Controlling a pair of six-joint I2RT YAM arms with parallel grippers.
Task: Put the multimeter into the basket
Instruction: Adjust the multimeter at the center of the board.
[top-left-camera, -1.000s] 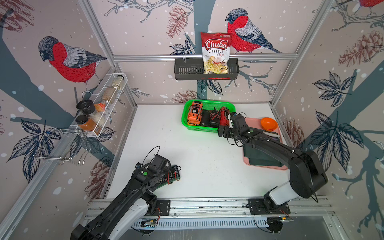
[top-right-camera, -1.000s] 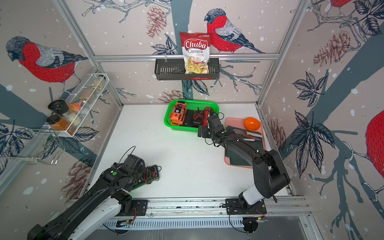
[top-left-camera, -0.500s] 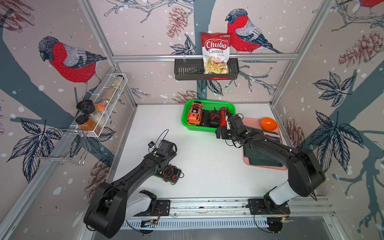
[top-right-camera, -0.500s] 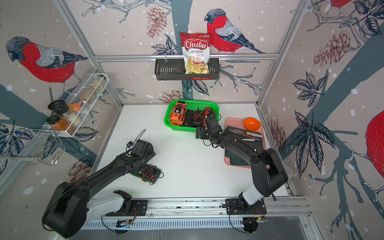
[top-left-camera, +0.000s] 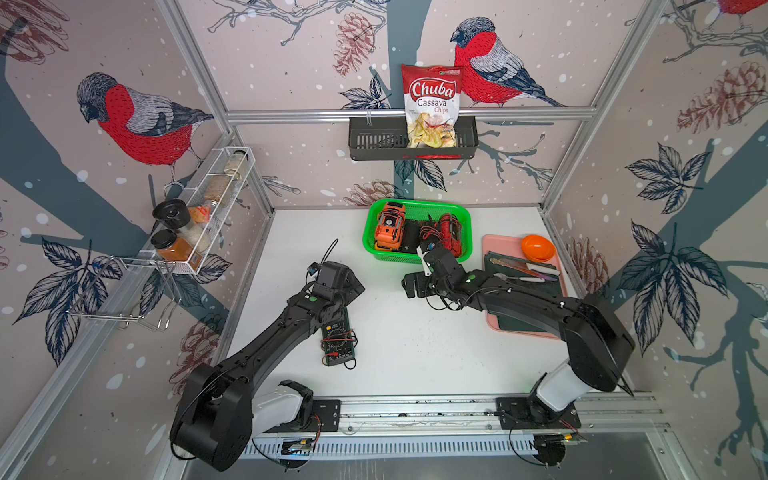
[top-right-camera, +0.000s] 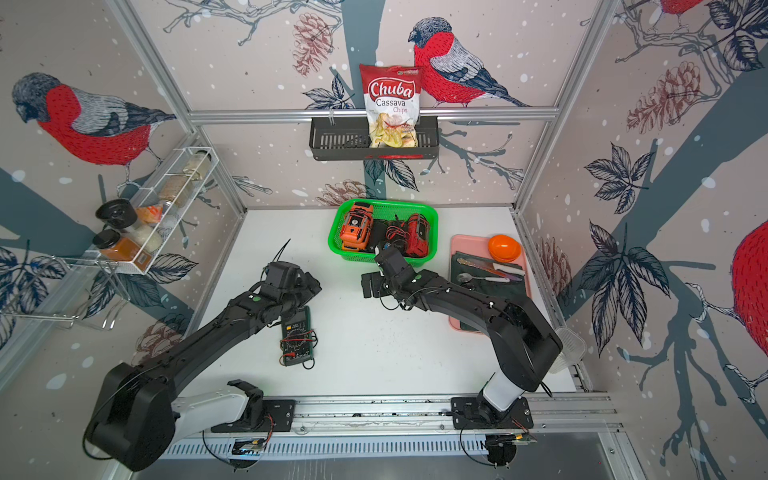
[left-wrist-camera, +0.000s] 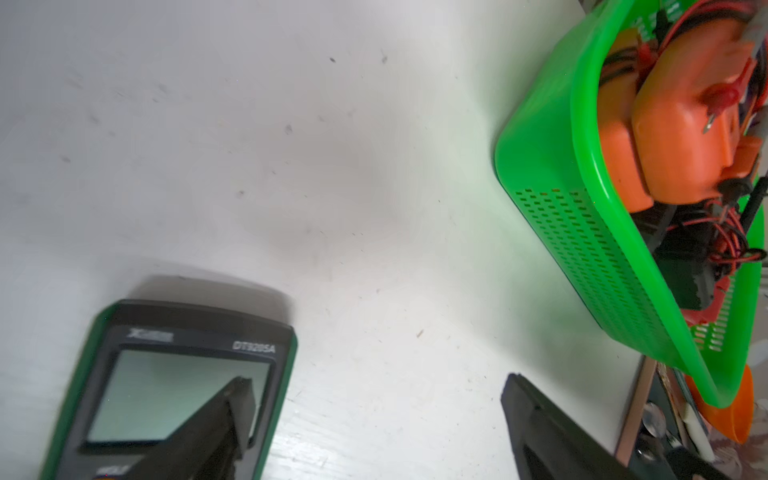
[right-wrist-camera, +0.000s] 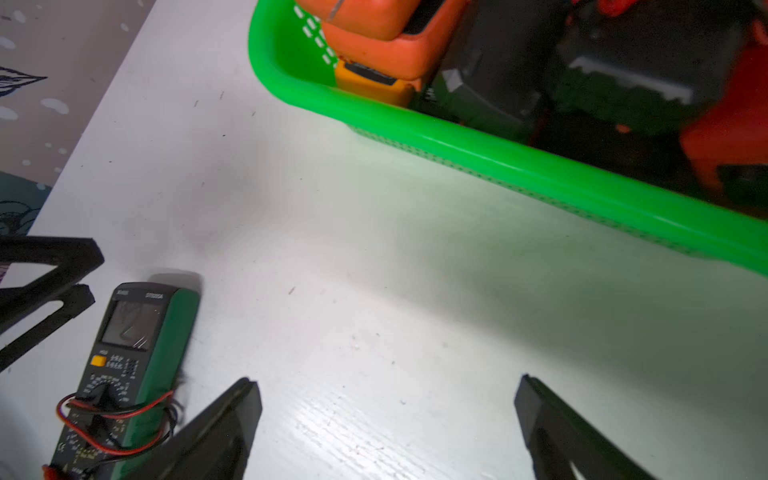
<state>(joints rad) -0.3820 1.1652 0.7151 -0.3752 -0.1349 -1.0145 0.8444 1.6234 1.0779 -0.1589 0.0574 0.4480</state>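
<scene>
Hovering with my left pincer (left-wrist-camera: 378, 384) spread wide and empty, I have one finger above the multimeter (top-left-camera: 337, 340), which lies flat on the table (top-left-camera: 415, 353). My right pincer (right-wrist-camera: 386, 384) gapes empty beside the basket (top-left-camera: 368, 239), well apart from it.

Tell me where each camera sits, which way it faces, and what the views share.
Top views: high in front, looking down at the table; left arm and right arm whole.
Left wrist: low over the table, facing the basket; open left pincer shows.
Right wrist: beside the basket, looking down; open right pincer shows.
Shared: every view holds the green multimeter and basket.
</scene>
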